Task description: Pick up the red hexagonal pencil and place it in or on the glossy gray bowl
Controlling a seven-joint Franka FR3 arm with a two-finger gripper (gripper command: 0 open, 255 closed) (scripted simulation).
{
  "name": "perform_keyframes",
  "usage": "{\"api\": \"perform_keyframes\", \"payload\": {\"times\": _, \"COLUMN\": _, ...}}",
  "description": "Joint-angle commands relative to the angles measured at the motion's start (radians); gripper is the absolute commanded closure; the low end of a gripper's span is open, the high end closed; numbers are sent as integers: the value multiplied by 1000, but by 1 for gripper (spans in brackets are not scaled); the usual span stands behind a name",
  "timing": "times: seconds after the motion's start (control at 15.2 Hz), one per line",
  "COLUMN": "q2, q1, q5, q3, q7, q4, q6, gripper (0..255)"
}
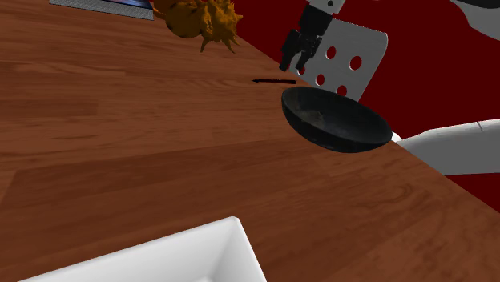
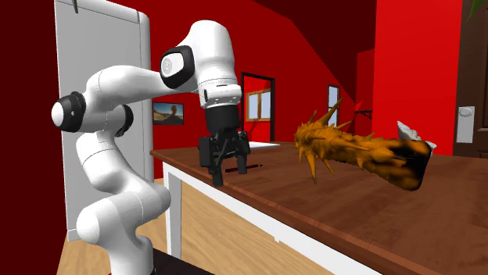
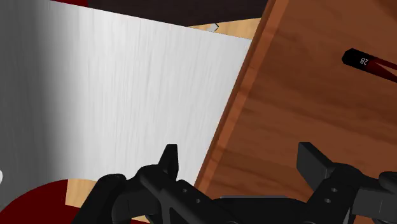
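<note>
We're at the approach step: jaws wide and empty over the bench (image 1: 120, 144) edge, dark red 2B pencil (image 3: 368, 62) lying flat on the bench near the glossy dark bowl (image 1: 336, 118), so next we'd shift over it, lower, close.

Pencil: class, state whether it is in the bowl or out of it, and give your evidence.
Out. The pencil lies flat on the wooden table, just outside the rim of the dark bowl.
</note>
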Motion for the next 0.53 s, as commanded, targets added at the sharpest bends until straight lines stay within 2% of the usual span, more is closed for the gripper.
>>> {"api": "perform_keyframes", "payload": {"times": 0.0, "q2": 0, "q1": 0, "q5": 0, "q3": 0, "q7": 0, "q4": 0, "q6": 0, "gripper": 0}}
{"api": "perform_keyframes", "payload": {"times": 0.46, "q2": 118, "q1": 172, "q5": -17, "q3": 69, "q7": -265, "q4": 139, "q6": -11, "gripper": 0}}
